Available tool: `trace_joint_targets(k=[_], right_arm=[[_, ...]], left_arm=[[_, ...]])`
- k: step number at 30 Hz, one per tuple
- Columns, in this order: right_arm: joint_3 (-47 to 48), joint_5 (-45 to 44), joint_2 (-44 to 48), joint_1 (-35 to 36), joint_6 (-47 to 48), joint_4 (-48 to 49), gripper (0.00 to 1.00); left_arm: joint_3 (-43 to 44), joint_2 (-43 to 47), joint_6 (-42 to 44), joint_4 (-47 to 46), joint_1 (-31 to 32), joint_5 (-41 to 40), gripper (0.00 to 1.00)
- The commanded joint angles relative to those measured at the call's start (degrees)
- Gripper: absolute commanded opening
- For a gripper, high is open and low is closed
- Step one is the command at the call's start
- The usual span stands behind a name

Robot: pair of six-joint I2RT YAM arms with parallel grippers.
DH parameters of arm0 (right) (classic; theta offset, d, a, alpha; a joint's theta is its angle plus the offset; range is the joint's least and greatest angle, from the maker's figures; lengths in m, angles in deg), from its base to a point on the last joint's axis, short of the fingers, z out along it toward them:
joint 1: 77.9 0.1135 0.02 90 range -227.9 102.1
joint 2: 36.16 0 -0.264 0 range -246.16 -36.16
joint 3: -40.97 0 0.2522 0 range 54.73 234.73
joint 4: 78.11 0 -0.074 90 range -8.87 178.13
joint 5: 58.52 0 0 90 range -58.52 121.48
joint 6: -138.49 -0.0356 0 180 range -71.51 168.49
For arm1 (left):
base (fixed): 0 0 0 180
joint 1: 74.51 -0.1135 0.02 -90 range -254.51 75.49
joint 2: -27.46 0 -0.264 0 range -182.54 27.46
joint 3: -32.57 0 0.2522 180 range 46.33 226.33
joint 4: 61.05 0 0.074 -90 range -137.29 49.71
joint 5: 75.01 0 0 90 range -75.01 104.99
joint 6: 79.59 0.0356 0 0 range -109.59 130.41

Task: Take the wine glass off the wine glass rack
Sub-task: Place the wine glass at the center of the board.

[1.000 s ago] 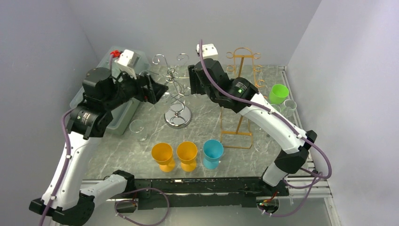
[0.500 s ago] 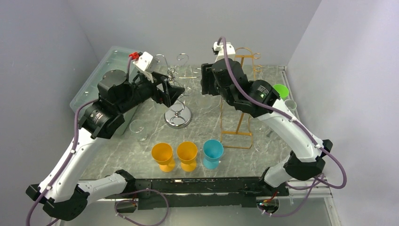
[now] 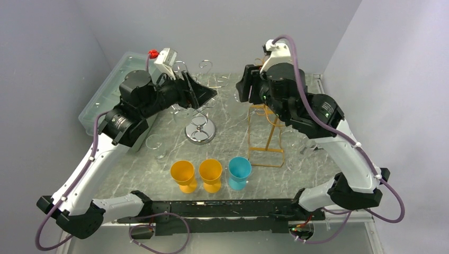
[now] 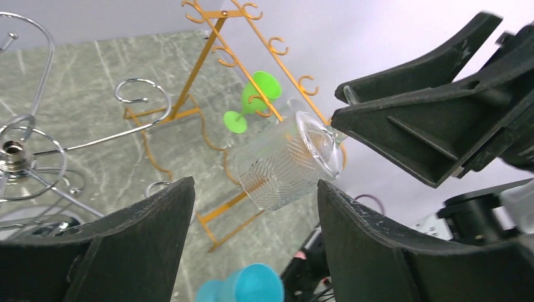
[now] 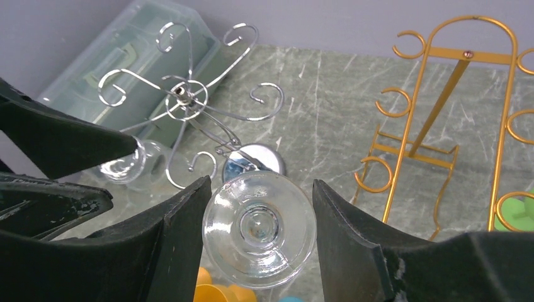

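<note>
A clear wine glass [image 5: 259,229] with a ribbed bowl [image 4: 277,170] hangs in the air, clear of both racks. My right gripper [image 5: 259,185] is shut on it; its round foot faces the right wrist camera between the black fingers [image 5: 170,239]. The silver wire rack [image 3: 200,129] stands below and to the left of the glass [image 5: 182,94]. My left gripper [image 4: 255,184] is open and points at the glass's bowl, which lies just beyond its fingertips without touching. From above, the left gripper [image 3: 204,95] and right gripper [image 3: 244,90] face each other over the silver rack.
A gold rack [image 3: 267,132] stands right of the silver one, with a green glass [image 4: 252,100] standing on the table beside it. Two orange cups [image 3: 183,173] and a blue cup [image 3: 239,170] stand near the front. A clear glass [image 3: 155,143] lies beside a plastic bin [image 3: 106,98].
The right arm has risen and swung right, carrying the glass away from the silver rack. The left gripper followed to the right, and its jaws have narrowed a little.
</note>
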Motion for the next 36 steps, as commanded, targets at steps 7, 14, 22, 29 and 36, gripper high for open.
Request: trace_joint_targets(k=[7, 14, 22, 29, 36], right_arm=[[4.56, 2.95, 3.45, -0.21, -0.29, 11.59, 0.27], [7.04, 6.1, 1.68, -2.43, -1.33, 14.28, 0.28], [4.46, 27.43, 1.36, -14.47, -8.87, 20.63, 0.27], [1.59, 41.48, 0.69, -21.07, -16.06, 27.44, 0.26], [-4.37, 49.88, 1.23, -24.07, -22.33, 35.25, 0.26]], left_arm=[[-0.99, 1.73, -22.09, -6.97, -0.66, 5.6, 0.74], [-5.01, 3.66, -30.52, -11.45, -5.68, 10.48, 0.71], [-8.69, 2.5, -38.35, -21.66, -10.4, 17.71, 0.68], [-8.26, 0.19, -41.72, -27.08, -11.69, 19.88, 0.66], [-10.11, -1.61, -47.23, -36.82, -11.87, 21.08, 0.62]])
